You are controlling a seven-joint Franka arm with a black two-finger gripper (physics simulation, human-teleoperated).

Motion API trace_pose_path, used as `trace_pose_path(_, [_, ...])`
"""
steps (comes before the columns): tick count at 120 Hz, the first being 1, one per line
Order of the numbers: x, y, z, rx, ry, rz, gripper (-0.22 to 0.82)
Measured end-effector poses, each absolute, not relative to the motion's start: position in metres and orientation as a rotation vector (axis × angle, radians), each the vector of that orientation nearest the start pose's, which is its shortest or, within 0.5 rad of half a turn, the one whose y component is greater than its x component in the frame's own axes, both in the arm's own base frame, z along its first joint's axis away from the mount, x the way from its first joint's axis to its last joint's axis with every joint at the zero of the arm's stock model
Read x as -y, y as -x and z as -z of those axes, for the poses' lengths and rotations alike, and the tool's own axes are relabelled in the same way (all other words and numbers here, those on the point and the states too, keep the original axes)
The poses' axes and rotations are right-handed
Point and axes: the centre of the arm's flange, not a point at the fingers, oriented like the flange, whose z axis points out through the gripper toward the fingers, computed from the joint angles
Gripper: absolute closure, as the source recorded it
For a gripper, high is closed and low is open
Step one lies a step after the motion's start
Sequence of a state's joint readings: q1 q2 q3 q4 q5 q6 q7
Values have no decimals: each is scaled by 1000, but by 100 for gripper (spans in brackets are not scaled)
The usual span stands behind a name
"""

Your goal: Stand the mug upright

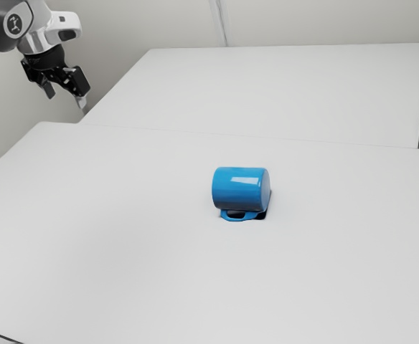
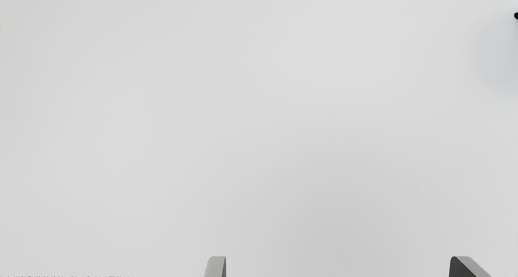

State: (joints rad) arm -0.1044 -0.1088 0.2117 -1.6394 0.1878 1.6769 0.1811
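Note:
A blue mug point(image 1: 239, 188) lies on its side on the white table, its handle low against the tabletop on the side nearer the camera, one end facing the exterior view's right. High at the exterior view's upper left hangs the black gripper point(image 1: 67, 97), well apart from the mug. In the wrist view the gripper point(image 2: 338, 267) has its two fingertips wide apart, with bare white surface between and beyond them.
The white table point(image 1: 123, 251) spreads around the mug. Behind it stands a second white surface point(image 1: 281, 86), reaching toward the wall. A thin dark line point(image 1: 0, 335) crosses the exterior view's lower left corner.

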Motion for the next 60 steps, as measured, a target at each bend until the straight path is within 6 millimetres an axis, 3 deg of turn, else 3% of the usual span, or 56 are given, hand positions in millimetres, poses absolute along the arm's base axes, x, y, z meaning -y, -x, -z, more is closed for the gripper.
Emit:
trace_pose_path(28, [-77,-528,-656,-71,2963,180,0])
trace_pose_path(52, [-95,-538,-628,68,3115,150,0])
trace_pose_path(60, [-105,-543,-609,153,3213,123,0])
